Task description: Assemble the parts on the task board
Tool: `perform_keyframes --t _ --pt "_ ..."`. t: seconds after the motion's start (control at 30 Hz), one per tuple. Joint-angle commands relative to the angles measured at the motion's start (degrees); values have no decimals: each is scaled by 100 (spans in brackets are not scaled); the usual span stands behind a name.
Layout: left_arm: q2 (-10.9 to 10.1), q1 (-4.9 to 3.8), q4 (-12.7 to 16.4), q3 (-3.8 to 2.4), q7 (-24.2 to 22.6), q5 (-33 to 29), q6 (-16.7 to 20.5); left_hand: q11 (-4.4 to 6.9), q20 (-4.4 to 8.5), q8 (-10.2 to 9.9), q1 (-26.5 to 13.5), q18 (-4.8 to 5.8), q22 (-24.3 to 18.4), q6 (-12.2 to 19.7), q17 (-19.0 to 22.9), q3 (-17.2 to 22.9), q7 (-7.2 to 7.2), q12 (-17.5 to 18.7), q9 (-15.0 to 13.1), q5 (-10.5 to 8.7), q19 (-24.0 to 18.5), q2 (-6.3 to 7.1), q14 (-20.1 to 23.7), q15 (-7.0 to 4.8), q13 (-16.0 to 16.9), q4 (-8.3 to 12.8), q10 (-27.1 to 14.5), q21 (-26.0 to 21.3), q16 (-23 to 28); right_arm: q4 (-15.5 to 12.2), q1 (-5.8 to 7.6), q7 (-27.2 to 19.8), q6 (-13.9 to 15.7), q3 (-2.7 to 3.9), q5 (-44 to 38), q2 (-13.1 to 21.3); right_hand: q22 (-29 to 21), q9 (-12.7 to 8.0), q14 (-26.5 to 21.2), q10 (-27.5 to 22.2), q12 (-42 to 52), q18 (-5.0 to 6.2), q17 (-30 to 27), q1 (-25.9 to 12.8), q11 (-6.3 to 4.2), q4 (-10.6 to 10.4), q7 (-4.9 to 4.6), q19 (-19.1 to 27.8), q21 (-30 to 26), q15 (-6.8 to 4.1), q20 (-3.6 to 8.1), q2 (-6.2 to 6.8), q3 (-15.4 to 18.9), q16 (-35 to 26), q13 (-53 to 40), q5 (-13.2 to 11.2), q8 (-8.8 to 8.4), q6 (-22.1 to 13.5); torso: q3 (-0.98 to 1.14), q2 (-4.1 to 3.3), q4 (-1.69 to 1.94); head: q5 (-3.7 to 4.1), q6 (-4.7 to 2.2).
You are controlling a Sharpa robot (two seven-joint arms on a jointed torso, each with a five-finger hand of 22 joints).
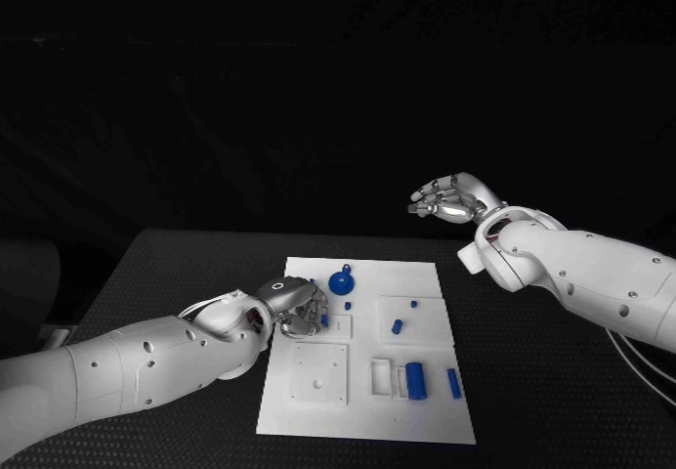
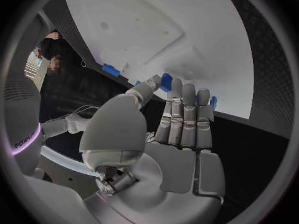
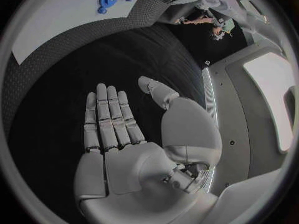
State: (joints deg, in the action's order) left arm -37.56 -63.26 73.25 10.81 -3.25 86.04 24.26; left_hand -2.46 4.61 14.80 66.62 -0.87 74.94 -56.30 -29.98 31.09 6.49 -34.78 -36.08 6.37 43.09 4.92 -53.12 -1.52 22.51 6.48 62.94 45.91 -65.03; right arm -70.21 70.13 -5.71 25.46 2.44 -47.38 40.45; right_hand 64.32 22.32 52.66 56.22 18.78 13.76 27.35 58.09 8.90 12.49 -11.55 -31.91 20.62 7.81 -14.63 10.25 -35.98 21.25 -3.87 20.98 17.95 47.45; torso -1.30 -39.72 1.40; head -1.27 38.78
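One white task board (image 1: pixel 369 391) lies mid-table carrying about seven blue parts (image 1: pixel 414 378), the left hand (image 1: pixel 292 305) partly closed over its left edge, the right hand (image 1: pixel 451 198) empty, well apart

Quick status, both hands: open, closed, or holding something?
Left hand: over the task board, fingers partly closed and together by small blue parts; a grip cannot be told.
Right hand: open, empty, raised beyond the board.

Blue parts (image 1: pixel 414 379) lie on the white task board (image 1: pixel 369 419), which rests on a black table (image 1: pixel 549 391).
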Motion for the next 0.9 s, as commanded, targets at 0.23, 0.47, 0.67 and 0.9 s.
perform_keyframes --t 0.23,0.47,0.67,0.9 --pt "85 -5 -91 0 -131 26 -123 5 254 5 76 0 112 14 5 17 23 19 -7 45 -56 -47 32 4 -13 50 -56 -25 13 -13 -2 -69 -57 1 -2 1 6 -9 7 39 -29 -10 -8 -35 4 -6 4 41 -24 35 7 4 30 -33 -1 41 22 -37 -4 -3 0 14 11" --pt "90 -5 -102 1 -149 22 -157 5 250 5 100 -1 113 11 5 23 23 16 -9 47 -56 -71 34 6 -15 69 -56 -25 11 -13 -2 -71 -55 1 -2 2 7 -10 7 39 -30 -10 -8 -35 4 -6 4 42 -24 35 7 4 30 -33 -1 44 22 -37 -3 0 2 34 24" --pt "64 -5 -91 2 -150 26 -237 5 245 6 142 -2 114 7 4 24 22 12 -13 53 -60 -89 37 10 -20 117 -58 -25 7 -14 -2 -69 -55 1 -2 9 7 -10 7 40 -32 -9 -8 -36 4 -6 4 42 -25 36 7 5 31 -34 -1 48 22 -37 -3 0 1 34 32" --pt "48 -5 -77 2 -160 20 -278 3 239 5 150 1 114 7 4 24 24 11 -15 57 -63 -131 43 15 -24 130 -62 -26 8 -16 -2 -72 -55 1 -1 10 8 -11 7 41 -34 -9 -8 -35 4 -5 4 43 -25 36 6 6 33 -35 -1 54 22 -38 -3 0 2 39 41"
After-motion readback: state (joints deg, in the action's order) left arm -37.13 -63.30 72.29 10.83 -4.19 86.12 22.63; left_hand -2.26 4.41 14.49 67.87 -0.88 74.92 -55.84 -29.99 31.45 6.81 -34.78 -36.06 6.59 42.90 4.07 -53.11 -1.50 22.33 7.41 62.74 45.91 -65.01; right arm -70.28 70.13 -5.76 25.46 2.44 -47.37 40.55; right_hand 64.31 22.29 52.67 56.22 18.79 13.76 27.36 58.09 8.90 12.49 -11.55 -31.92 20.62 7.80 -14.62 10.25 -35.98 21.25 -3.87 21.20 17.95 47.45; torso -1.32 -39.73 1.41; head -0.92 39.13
